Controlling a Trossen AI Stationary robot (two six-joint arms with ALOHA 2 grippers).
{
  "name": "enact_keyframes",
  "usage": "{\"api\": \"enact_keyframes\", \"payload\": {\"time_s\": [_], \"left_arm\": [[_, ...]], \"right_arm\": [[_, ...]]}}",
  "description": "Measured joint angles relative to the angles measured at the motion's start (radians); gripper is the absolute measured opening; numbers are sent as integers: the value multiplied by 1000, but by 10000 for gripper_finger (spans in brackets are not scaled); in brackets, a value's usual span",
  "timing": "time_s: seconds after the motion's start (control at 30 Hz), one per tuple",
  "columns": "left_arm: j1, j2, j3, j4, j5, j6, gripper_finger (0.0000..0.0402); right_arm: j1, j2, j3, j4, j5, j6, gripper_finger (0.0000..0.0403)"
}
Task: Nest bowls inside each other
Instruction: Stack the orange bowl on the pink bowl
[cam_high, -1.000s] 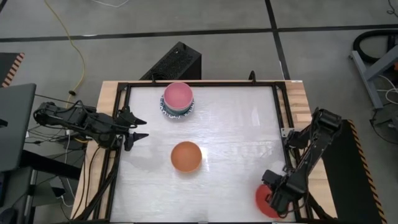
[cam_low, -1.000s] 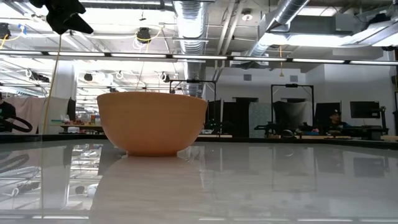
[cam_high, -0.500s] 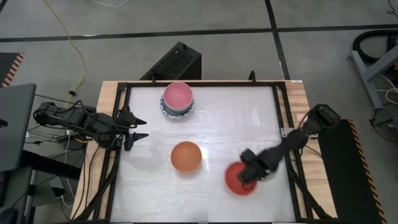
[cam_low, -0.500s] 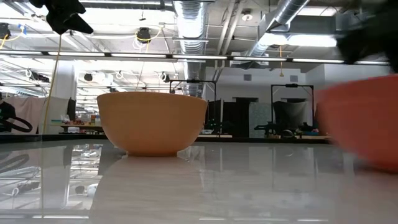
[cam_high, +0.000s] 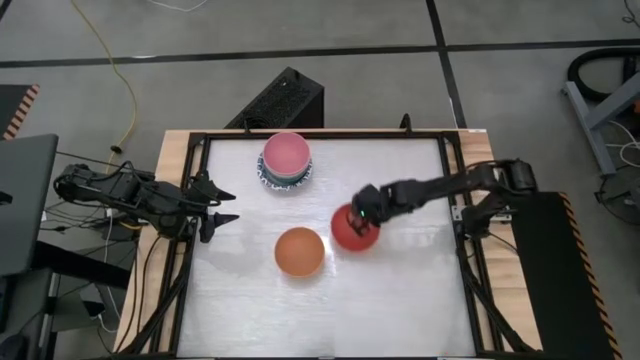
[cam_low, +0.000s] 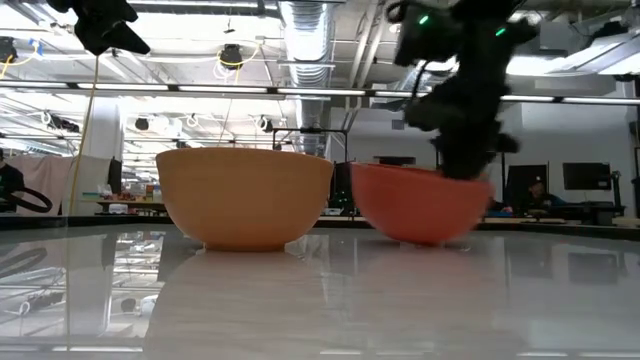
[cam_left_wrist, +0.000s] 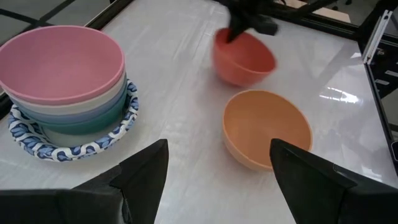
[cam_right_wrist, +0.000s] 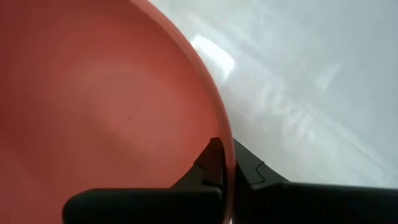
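Nearest, at mid-table: orange bowl (cam_high: 299, 251), empty and upright. Just right of it and a little farther: red bowl (cam_high: 353, 228), pinched at its rim by the right gripper (cam_high: 362, 212), fingers narrow, one inside the wall and one outside. Farther back, toward the left: the stack of bowls (cam_high: 287, 161), pink on top, blue-patterned rim at the base. At the table's left edge: left gripper (cam_high: 222, 205), fingers spread wide, holding nothing. Step in hand, by the look of it: carrying the red bowl in for nesting. Next move likely calls for centring it over a bowl and lowering level before release. A second earlier: red bowl at the near right corner, since carried inward and farther.
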Motion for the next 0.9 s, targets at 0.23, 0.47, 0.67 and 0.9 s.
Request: {"api": "enact_keyframes", "payload": {"time_s": [0.23,0.47,0.67,0.9], "left_arm": [[0,0,0,0,0,0,270],[0,0,0,0,0,0,270],[0,0,0,0,0,0,270],[0,0,0,0,0,0,270]], "right_arm": [[-178,5,19,167,-5,-178,16],[-251,5,138,166,9,-305,16],[-276,5,253,173,40,-405,16],[-295,12,380,235,38,-508,16]]}}
